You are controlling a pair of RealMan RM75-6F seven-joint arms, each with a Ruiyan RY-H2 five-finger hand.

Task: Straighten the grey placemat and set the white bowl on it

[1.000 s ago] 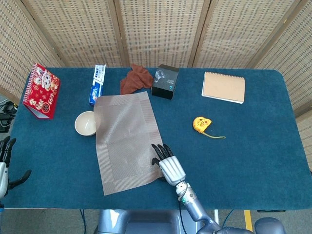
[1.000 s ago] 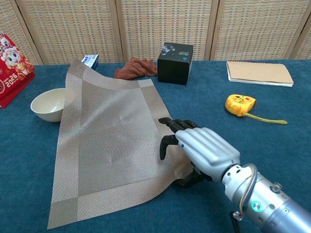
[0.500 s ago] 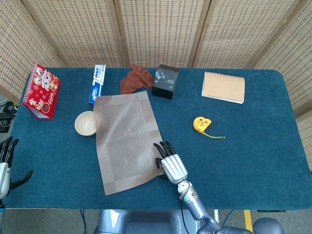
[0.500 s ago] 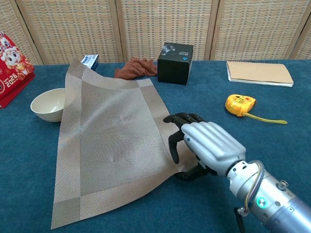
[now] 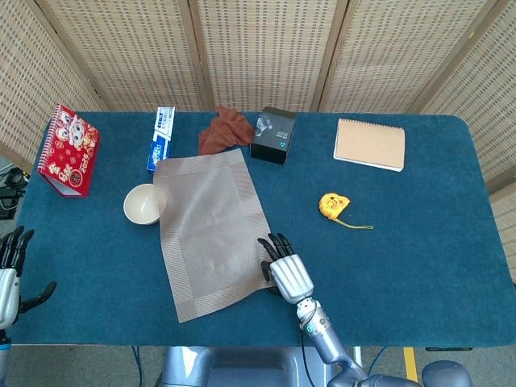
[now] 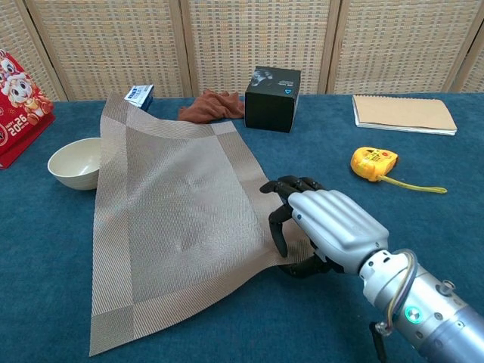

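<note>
Where the head view is taken first, the lines run thus:
Table: a blue-covered table (image 5: 419, 242) is seen from above, its far edge against wicker screens.
Grey placemat: the grey placemat (image 5: 211, 226) lies skewed left of the table's middle, its near right corner by the front edge.
Right hand: the right hand (image 5: 286, 272) is laid on that near right corner, fingers pointing away from the front edge.
White bowl: the white bowl (image 5: 141, 204) is set upright on the cloth, touching the placemat's left edge.
Left hand: the left hand (image 5: 10, 270) is held off the table's front left corner, fingers apart, nothing in it.
Far edge: a red calendar (image 5: 68, 150), toothpaste box (image 5: 161, 139), brown cloth (image 5: 224, 130), black box (image 5: 273, 134) and notebook (image 5: 370, 143) are ranged there.
Tape measure: a yellow tape measure (image 5: 333, 204) lies right of centre.

Chest view:
Right hand: the corner is pinched between the curled dark fingers (image 6: 278, 227) above and the thumb beneath, and is lifted slightly off the cloth.
Placemat far corner: it is raised near the toothpaste box.
Bowl: its rim is partly hidden behind the placemat's left edge.
</note>
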